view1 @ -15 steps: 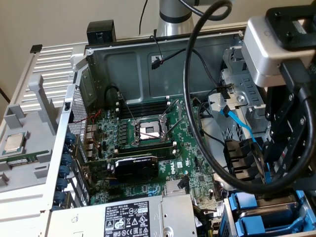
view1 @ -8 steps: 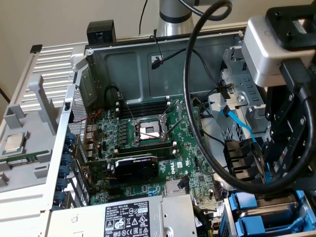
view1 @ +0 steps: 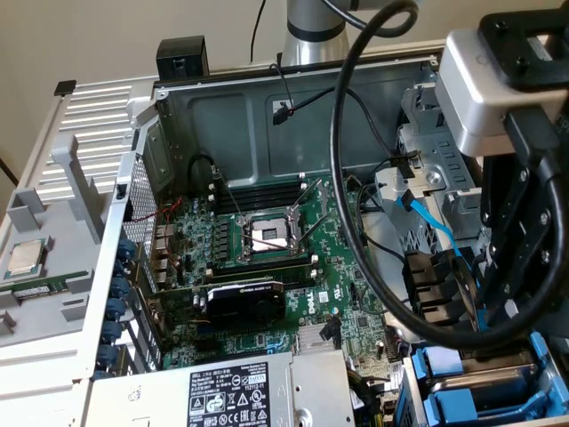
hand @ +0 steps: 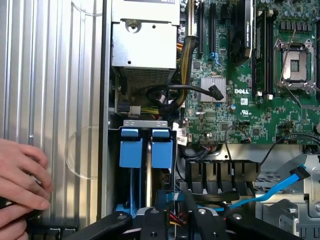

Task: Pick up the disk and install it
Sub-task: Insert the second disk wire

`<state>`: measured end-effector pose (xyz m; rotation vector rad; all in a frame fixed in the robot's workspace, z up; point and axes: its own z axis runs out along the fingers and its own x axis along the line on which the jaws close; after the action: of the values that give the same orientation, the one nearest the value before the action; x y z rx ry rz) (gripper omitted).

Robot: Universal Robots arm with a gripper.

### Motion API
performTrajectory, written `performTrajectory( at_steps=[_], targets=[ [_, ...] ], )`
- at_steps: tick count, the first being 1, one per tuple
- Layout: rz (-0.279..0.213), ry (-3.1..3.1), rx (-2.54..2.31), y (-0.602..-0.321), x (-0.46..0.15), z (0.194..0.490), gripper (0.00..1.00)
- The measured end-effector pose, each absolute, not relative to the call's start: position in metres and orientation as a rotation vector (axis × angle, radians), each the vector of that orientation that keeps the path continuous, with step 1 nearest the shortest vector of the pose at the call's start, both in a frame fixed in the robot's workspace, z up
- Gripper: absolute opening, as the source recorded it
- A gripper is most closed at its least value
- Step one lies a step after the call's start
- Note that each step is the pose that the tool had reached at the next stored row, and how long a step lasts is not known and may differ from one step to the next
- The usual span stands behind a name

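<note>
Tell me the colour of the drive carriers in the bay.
Blue; the carriers show best in the wrist view, standing side by side in the bay.

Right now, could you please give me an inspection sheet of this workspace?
Surface: open case lying next to a grey ribbed panel.
Job's things: two blue carriers stand edge-on in the drive bay; the disk's metal body cannot be made out.
Clutter: chip and memory stick on the tray at the exterior view's left.
Grippers: gripper close over the bay.
Cables: blue cable beside the bay; thick black cable loops over the motherboard.
Surroundings: a person's hand rests on the panel.
</note>
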<state>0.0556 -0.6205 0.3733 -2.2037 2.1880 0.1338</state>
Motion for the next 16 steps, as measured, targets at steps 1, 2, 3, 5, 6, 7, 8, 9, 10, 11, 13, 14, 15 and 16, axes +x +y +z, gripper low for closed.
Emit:
performTrajectory(
  at_steps=[1,2,3,5,6,7,8,9,10,11,13,14,15,16],
  targets=[
    [0.134,2.188,-2.204,-0.6204,0.0556,0.3733,0.22],
    [0.134,2.188,-2.204,-0.6204,0.0556,0.3732,0.16],
    [0.134,2.188,-2.204,-0.6204,0.0556,0.3733,0.11],
    [0.134,2.188,-2.204,-0.6203,0.0564,0.3733,0.11],
    [0.134,2.188,-2.204,-0.6201,0.0577,0.3733,0.11],
    [0.134,2.186,-2.206,-0.6199,0.0593,0.3733,0.11],
    [0.134,2.181,-2.211,-0.6199,0.0607,0.3734,0.11],
    [0.134,2.169,-2.223,-0.6199,0.0609,0.3734,0.11],
    [0.134,2.151,-2.242,-0.6199,0.0608,0.3734,0.11],
    [0.135,2.131,-2.262,-0.6200,0.0608,0.3733,0.11],
    [0.136,2.091,-2.301,-0.6200,0.0609,0.3732,0.11],
    [0.137,2.069,-2.321,-0.6200,0.0609,0.3732,0.11],
    [0.137,2.049,-2.341,-0.6200,0.0609,0.3732,0.11],
    [0.137,2.028,-2.360,-0.6200,0.0610,0.3733,0.11]
  ],
)
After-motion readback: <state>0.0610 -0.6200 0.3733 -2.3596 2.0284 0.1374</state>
